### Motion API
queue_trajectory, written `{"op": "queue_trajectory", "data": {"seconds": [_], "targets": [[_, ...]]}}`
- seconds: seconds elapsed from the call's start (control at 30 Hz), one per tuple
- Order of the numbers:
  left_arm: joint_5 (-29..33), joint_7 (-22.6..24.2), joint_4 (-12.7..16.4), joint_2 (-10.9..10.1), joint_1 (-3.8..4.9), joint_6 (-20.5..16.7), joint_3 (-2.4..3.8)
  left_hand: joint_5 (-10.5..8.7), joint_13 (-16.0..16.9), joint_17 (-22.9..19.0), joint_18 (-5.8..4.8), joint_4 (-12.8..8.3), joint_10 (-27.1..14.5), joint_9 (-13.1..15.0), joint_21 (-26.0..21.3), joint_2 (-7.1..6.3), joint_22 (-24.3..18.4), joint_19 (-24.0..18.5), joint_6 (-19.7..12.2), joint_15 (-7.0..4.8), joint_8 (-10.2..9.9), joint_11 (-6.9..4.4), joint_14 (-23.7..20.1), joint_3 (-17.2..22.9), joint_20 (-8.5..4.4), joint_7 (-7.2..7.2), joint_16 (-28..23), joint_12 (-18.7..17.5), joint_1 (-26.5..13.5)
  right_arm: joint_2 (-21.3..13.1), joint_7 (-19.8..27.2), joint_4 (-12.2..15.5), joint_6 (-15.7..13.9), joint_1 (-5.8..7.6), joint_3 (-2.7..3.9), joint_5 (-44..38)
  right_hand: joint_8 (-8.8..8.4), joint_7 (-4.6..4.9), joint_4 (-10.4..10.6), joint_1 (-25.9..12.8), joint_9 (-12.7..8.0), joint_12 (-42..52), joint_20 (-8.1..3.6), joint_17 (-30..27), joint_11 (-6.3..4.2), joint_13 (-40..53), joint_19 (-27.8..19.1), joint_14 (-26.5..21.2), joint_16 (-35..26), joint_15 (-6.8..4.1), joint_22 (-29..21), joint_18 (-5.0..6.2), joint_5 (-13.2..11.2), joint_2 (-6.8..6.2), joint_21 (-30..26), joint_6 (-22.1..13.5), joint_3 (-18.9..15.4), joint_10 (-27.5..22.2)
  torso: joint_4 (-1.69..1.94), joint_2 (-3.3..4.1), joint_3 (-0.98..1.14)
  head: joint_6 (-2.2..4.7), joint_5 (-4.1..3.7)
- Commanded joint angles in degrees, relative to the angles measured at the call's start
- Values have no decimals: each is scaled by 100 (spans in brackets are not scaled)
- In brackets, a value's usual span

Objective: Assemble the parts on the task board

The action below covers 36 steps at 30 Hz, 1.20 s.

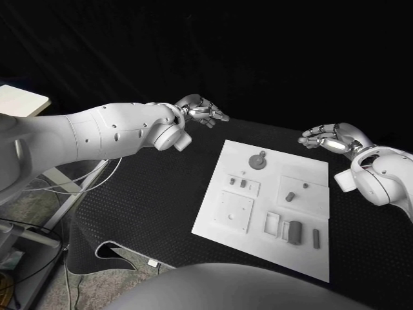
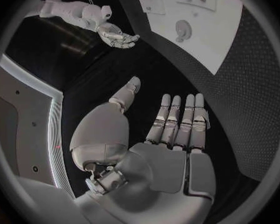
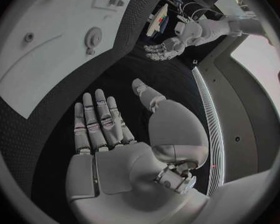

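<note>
The white task board [image 1: 307,169] lies in the middle of the black table, with small grey parts on it: a round disc [image 1: 258,160] near its far edge, a small peg [image 1: 290,196], and several blocks [image 1: 294,232] near its front edge. My left hand [image 1: 200,111] hovers beyond the board's far left corner, fingers apart, holding nothing. My right hand [image 1: 331,137] hovers off the far right corner, also with fingers spread and nothing held. The left wrist view shows the flat palm [image 2: 175,129], the board [image 2: 230,27] and the disc [image 2: 184,31]. The right wrist view shows the spread hand [image 3: 102,127], the board [image 3: 47,59] and the disc [image 3: 92,35].
The black textured mat [image 1: 151,194] covers the table around the board, with its front left edge and a curled corner [image 1: 113,248] near the floor. Cables [image 1: 86,177] hang by the table's left side. A pale box [image 1: 16,100] sits far left.
</note>
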Motion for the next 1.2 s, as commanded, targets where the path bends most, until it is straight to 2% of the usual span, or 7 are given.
{"op": "queue_trajectory", "data": {"seconds": [0.03, 0.23, 0.37, 0.53, 0.8, 0.97, 1.2], "targets": [[98, 110, -10, 27, 8, 166, 4, -10, -40, -14, 46, 28, 19, 13, 32, -88, -40, -3, -75, 125, -4, -40, 29, -5, 92, -5, -50, -77, -34, -6, 96, -16, -25, -3, 1, 17, 28, 374, -10, -20, -8, -27, 13, 7, 12, -7, 37, 30, -24, 4, 10, 104, -10, 7, -31, -39, -31, 31, 0, 8, -7, 0, -79], [98, 149, -52, 88, 8, 322, 3, -8, -75, -22, 162, 79, 87, 30, 34, -150, -89, 3, -82, 130, 15, -29, 41, -63, 131, 16, -86, -141, -197, -19, 107, -43, -40, -3, 1, 39, 28, 374, -7, -30, -10, -28, 14, 6, 12, -8, 37, 27, -26, 4, 12, 104, -11, 1, -35, -42, -34, 29, 0, 14, -5, 0, -185], [157, 203, -73, 133, 8, 407, 2, -6, -39, 15, 259, 42, 450, 71, 90, -32, -108, 169, 81, 112, 112, 113, 225, -120, 117, 144, -16, -45, -283, -29, 117, -50, -49, -3, 1, 50, 28, 375, -5, -36, -11, -29, 14, 6, 13, -8, 36, 27, -27, 5, 13, 104, -11, -1, -38, -43, -35, 28, -2, 19, -1, 0, -263], [226, 278, -84, 162, 8, 423, 2, -6, -26, 110, 364, -31, 773, 86, 213, 142, -107, 533, 239, -34, 186, 279, 648, -130, 30, 277, 175, 6, -270, -38, 122, -54, -51, -3, 1, 59, 28, 375, 2, -48, -13, -29, 15, 5, 13, -8, 37, 26, -28, 5, 15, 105, -10, -2, -42, -44, -37, 27, -15, 24, 2, 0, -321], [260, 298, -84, 171, 8, 430, 1, -4, -44, 130, 357, -41, 984, 63, 195, 226, -173, 673, 314, -80, 200, 376, 776, -144, -9, 370, 171, -22, -209, -36, 123, -58, -49, -3, 1, 69, 29, 376, 14, -64, -14, -29, 16, 5, 13, -8, 39, 26, -28, 5, 19, 106, -10, 1, -47, -44, -37, 27, -8, 24, 1, 0, -353], [281, 331, -96, 185, 8, 419, 1, -4, -52, 135, 352, -40, 1016, 54, 186, 246, -191, 700, 325, -88, 198, 373, 801, -149, -17, 388, 166, -40, -198, -19, 136, -71, -54, -3, 1, 74, 30, 376, 20, -71, -16, -30, 16, 5, 13, -8, 40, 26, -29, 5, 21, 107, -10, 2, -50, -44, -37, 27, -5, 23, -6, 0, -451], [388, 442, -141, 214, 8, 405, 1, -4, -59, 138, 347, -38, 1046, 46, 176, 275, -208, 723, 334, -94, 196, 367, 823, -154, -25, 393, 159, -58, -192, -7, 203, -138, -153, -3, 1, 128, 31, 376, 36, -89, -18, -30, 16, 5, 13, -8, 43, 27, -29, 5, 25, 109, -10, 8, -55, -45, -36, 27, -6, 23, -5, 65, -616]]}}
